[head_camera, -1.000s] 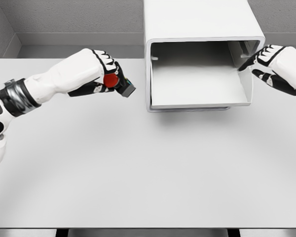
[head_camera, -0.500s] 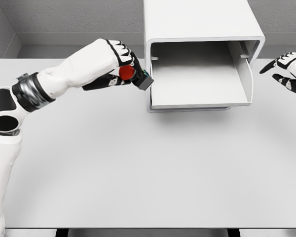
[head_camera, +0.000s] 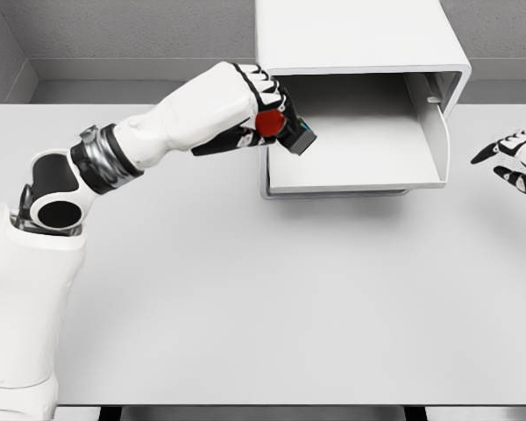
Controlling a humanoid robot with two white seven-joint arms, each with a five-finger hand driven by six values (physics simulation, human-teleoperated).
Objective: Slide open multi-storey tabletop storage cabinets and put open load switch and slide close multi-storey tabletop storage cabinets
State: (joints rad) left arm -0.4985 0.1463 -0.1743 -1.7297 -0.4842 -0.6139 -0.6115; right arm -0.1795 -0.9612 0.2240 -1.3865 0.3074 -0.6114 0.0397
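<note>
The white storage cabinet (head_camera: 359,35) stands at the back of the table with its drawer (head_camera: 359,180) slid out toward me. My left hand (head_camera: 250,110) is shut on the load switch (head_camera: 285,130), a dark block with a red knob. It holds the switch above the drawer's left wall, just over the drawer's inside. My right hand (head_camera: 517,158) hangs at the right edge of the picture, away from the cabinet, with its fingers spread and holding nothing.
The white table (head_camera: 263,298) stretches from the cabinet to the near edge. A grey wall (head_camera: 123,31) runs behind the table and cabinet.
My left hand has carried the switch to the right, from left of the cabinet to over the drawer's left side. My right hand has drawn back from the drawer's right wall and dropped lower.
</note>
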